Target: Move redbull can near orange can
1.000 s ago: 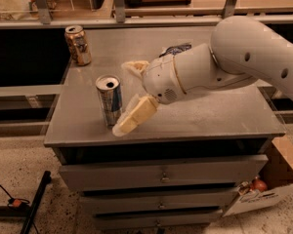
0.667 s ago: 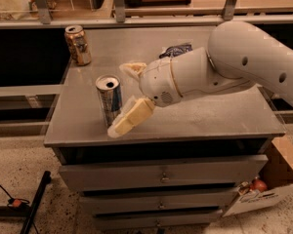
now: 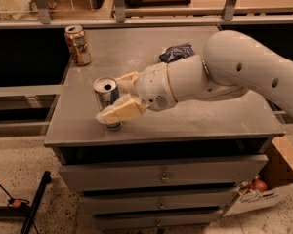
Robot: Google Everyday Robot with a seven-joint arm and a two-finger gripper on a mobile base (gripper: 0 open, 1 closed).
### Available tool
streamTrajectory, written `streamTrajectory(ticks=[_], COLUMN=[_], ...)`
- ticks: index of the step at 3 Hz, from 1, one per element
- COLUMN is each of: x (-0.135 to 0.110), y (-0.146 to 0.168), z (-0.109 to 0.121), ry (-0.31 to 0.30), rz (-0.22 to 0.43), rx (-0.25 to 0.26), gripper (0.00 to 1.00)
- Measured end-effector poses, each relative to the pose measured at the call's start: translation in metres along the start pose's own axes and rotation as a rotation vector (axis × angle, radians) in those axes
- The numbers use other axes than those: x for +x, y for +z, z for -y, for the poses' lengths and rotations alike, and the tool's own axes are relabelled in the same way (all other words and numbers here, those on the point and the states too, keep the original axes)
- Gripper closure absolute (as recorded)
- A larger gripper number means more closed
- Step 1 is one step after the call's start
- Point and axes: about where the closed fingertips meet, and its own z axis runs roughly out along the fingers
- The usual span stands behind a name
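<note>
The redbull can [image 3: 106,92], slim and silver-blue with an open top, stands upright near the front left of the grey cabinet top [image 3: 136,48]. My gripper [image 3: 110,98] is open and straddles it. One cream finger [image 3: 121,112] lies across the can's front lower part and the other finger [image 3: 127,78] sits behind it to the right. The orange can [image 3: 78,45] stands upright at the back left corner, well apart from the redbull can.
A crumpled blue bag [image 3: 176,52] lies at the back middle, just behind my arm. The cabinet has drawers [image 3: 161,177] below. A cardboard box [image 3: 268,189] sits on the floor at the right, and a black stand leg [image 3: 34,204] at the left.
My gripper has moved left, from beside the redbull can to around it, with the near finger now across the can's front. The redbull can has shifted slightly; the orange can has not moved.
</note>
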Motion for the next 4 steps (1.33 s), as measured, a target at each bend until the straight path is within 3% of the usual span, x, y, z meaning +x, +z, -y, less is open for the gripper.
streamTrajectory(ticks=[1,2,3,4], x=[0.0019,0.0094,0.0079,0.0059], y=[0.0059,0.0107,0.0118,0.0109], z=[-0.001,0.0018,0.0008,0.0012], ry=[0.042,0.114,0.142,0.137], rz=[-0.013,-0.076,-0.079,-0.077], rx=[-0.014,-0.001,-0.002,0.005], gripper=[0.62,0.85,1.0,1.0])
